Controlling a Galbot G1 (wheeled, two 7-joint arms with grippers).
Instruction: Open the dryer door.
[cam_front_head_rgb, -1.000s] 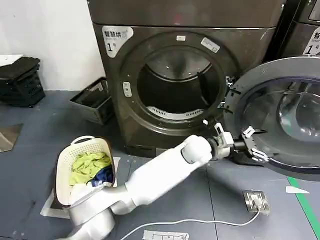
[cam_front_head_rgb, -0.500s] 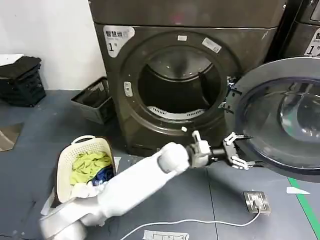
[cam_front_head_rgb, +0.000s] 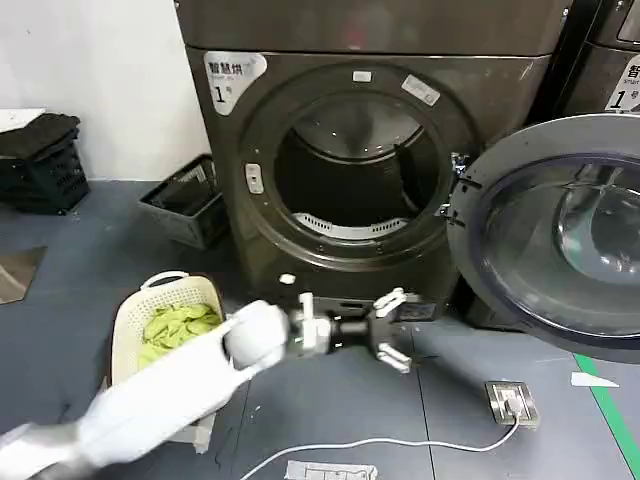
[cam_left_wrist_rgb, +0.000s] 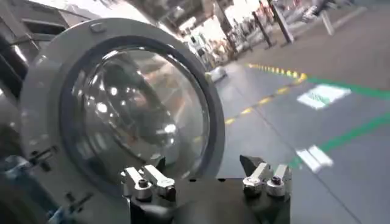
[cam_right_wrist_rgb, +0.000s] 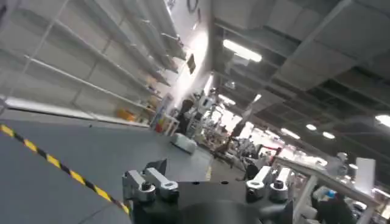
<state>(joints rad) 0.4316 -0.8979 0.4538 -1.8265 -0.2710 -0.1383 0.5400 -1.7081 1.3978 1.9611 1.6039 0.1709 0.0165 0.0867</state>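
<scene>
your left claw hangs low in front of the dryer, fingers spread and holding nothing, just below the drum opening and apart from the door. in the left wrist view the same claw shows both fingertips wide apart, with the glass of the door ahead of it.

going left to right in the head view: a black crate sits by the white wall, a dark tray leans near the dryer's left corner, and a white laundry basket with green and blue clothes stands on the grey floor beside your left arm. next comes the dryer with its "1" sticker, the drum open and dark inside. the dryer door is swung fully out to the right on its hinge, chrome ring and tinted glass facing you. below it a small metal floor box lies on the floor with a white cable running from it.

your right claw points out into the room at shelving and ceiling lights, fingers spread, gripping nothing.
</scene>
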